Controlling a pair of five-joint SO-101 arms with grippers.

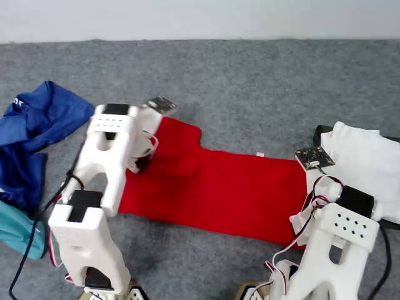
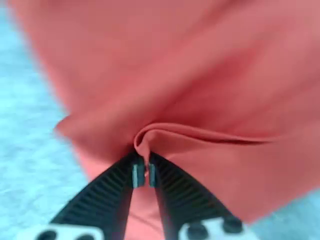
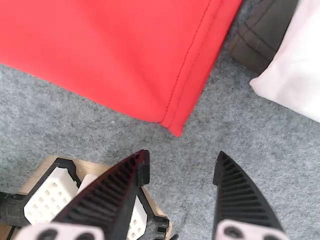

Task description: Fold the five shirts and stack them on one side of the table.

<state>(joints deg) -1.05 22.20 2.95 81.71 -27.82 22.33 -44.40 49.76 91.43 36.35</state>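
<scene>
the red shirt (image 1: 212, 187) lies across mid-table, long axis running left to right, a blue shirt (image 1: 37, 125) heaped past one end, a white shirt (image 1: 365, 159) past the other. my left gripper (image 2: 144, 172) is pinched tight on a fold of it; my right gripper (image 3: 182, 157) hangs part open beside its hem corner.

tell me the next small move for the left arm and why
Probably open the left pincer and let go of the red shirt. It is shut on a fold of that shirt, which lies spread on the table; the right pincer hangs open off the hem corner.
</scene>
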